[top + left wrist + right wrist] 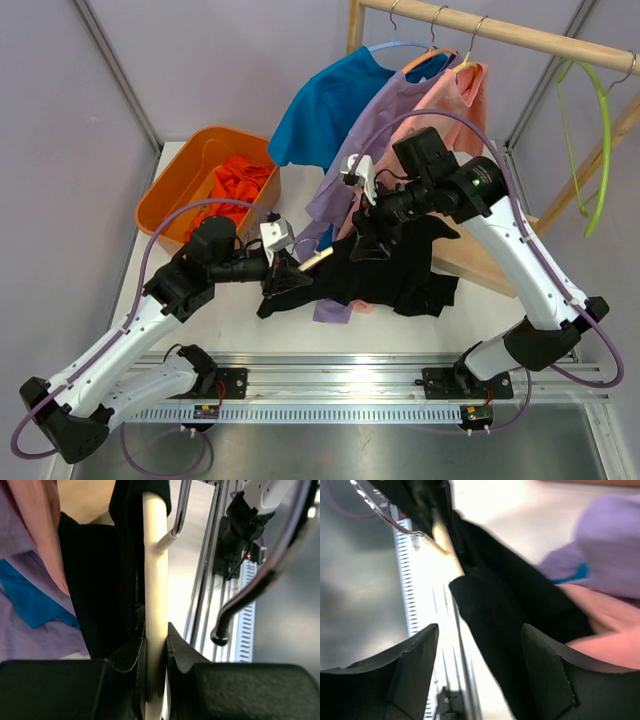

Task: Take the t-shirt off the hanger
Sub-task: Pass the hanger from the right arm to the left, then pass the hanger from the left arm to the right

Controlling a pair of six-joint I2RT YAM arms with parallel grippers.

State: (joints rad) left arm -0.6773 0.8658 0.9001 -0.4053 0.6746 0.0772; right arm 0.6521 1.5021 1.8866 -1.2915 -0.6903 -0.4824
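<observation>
The left pincer (156,630) is closed tight on the pale wooden bar of the hanger (155,555), its two black fingers (134,665) pressed against either side of the bar with no gap showing. The hanger's metal hook (179,510) curves off just beyond the grip. The black t-shirt (400,270) is draped on that hanger: in the left wrist view its dark cloth lies along the bar on the side away from the hook and reaches down to the finger there. Seen from above, the garment hangs in a loose spread from the left pincer across to the right one, low over the white counter (240,330). The right pincer (480,630) stands wide open and holds nothing. A fold of the black cloth runs down through the gap between its fingers, nearer the right-hand finger (555,675); whether it touches that finger I cannot tell. Behind the black shirt, a purple shirt (350,150), a pink shirt (450,100) and a blue shirt (325,105) hang from the wooden rail (500,30). An orange tub (165,195) with orange cloth inside sits on the far left of the counter, well apart from both pincers.
</observation>
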